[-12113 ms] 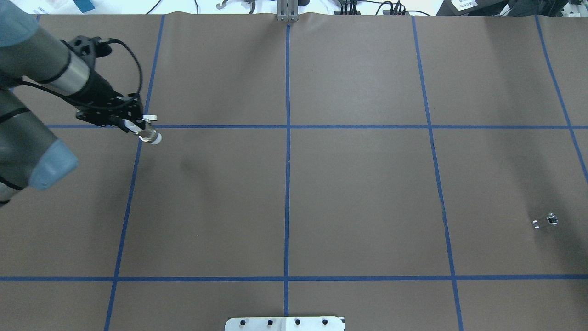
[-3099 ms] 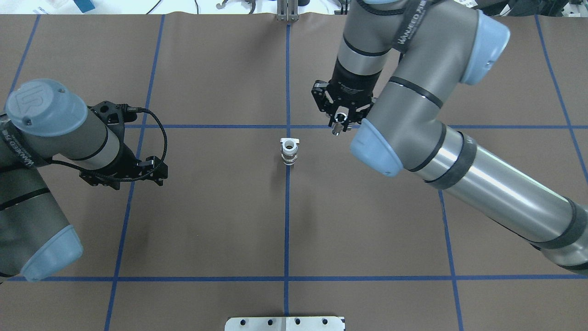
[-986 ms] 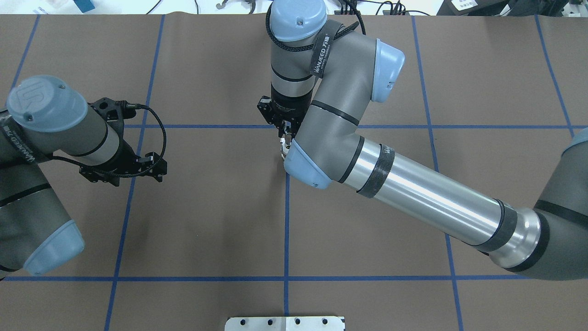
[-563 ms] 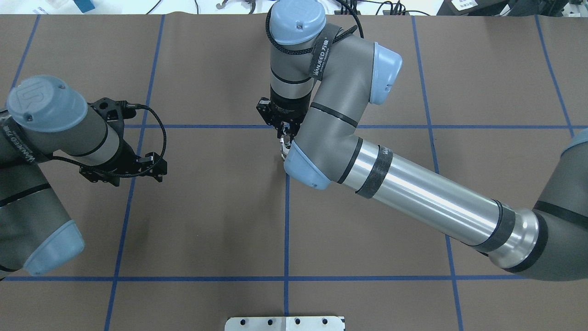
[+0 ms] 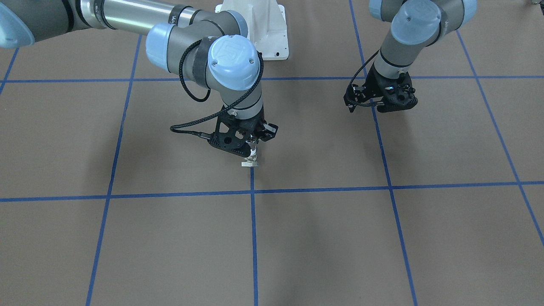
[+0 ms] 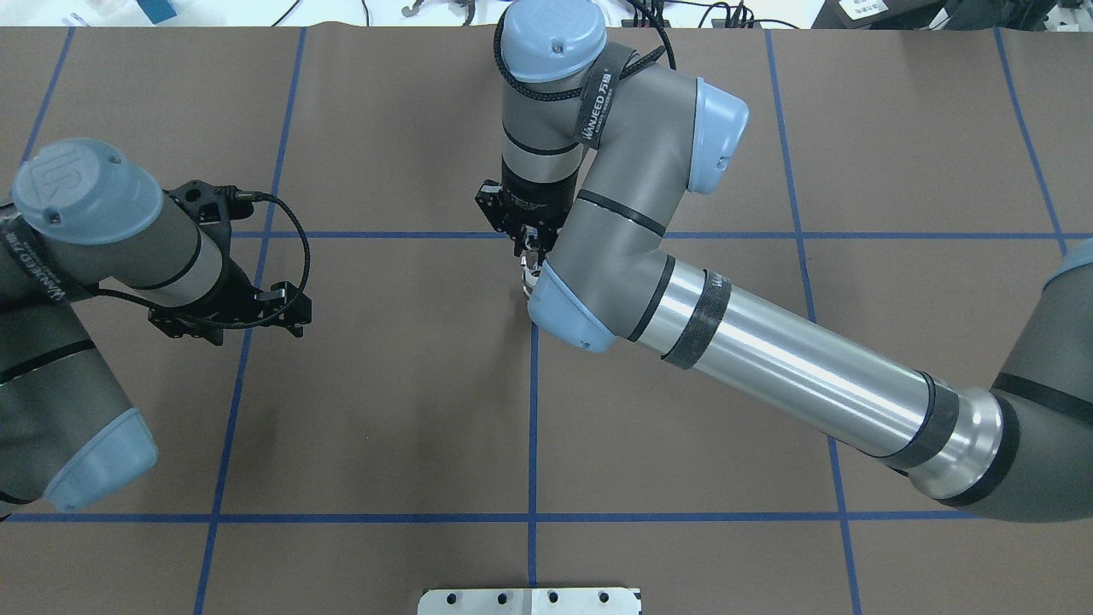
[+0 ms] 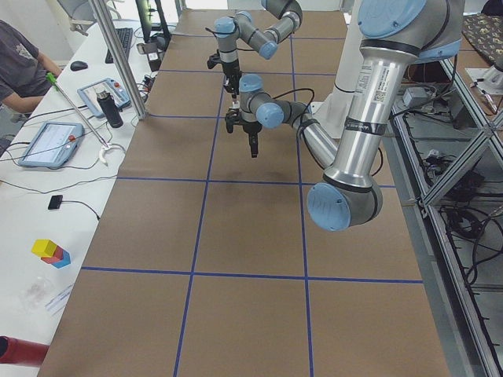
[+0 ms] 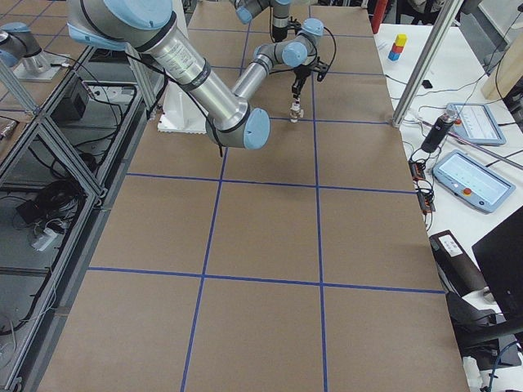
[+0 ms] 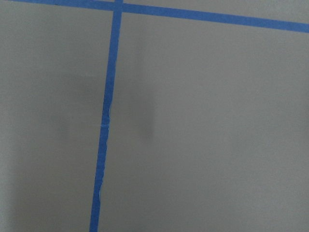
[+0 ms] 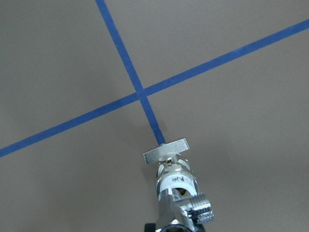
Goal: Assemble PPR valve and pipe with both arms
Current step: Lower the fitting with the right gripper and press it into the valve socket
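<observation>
The PPR valve (image 10: 175, 180) stands upright on a blue tape line at the table's middle, its flat tab handle (image 10: 165, 150) pointing away from the robot. The valve (image 5: 250, 160) is half hidden under the right arm in the overhead view (image 6: 529, 278). My right gripper (image 5: 252, 144) hangs straight above it, shut on the chrome pipe (image 10: 189, 209). The pipe sits at the valve's white top ring; I cannot tell whether it is seated. My left gripper (image 6: 295, 312) hovers far to the left, open and holding nothing (image 5: 380, 105).
Blue tape lines (image 6: 534, 427) divide the brown table cover into squares. The white bolted pedestal (image 5: 259, 29) stands at the robot's side. The right arm's long forearm (image 6: 786, 367) spans the right half. Desks with tablets (image 8: 470, 175), and a seated person (image 7: 16, 59), line the table's side opposite the robot.
The valve went from my left gripper at the left to standing at the centre. My right arm brought the pipe over it. In the last second it barely shifted.
</observation>
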You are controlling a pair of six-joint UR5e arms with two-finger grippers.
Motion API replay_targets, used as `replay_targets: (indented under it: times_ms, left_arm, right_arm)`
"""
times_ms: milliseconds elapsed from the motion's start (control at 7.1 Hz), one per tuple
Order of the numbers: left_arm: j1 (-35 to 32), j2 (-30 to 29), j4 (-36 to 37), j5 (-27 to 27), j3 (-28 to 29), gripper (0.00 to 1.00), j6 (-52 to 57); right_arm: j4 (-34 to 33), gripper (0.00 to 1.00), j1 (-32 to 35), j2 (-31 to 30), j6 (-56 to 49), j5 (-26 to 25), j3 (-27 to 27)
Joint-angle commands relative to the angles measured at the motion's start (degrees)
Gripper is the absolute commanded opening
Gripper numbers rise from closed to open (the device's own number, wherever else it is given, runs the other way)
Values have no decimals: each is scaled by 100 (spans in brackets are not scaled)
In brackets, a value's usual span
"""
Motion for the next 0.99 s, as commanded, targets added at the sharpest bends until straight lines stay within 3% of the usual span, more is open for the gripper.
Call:
replay_targets:
  times_ms: [0, 845]
  left_arm:
    - [-1, -2, 0, 4, 0, 100, -10]
    - [-19, 7, 9, 4, -53, 100, -27]
  right_arm:
    - [-1, 0, 0, -20, 1, 0, 7]
    - [-1, 0, 0, -47, 18, 0, 16]
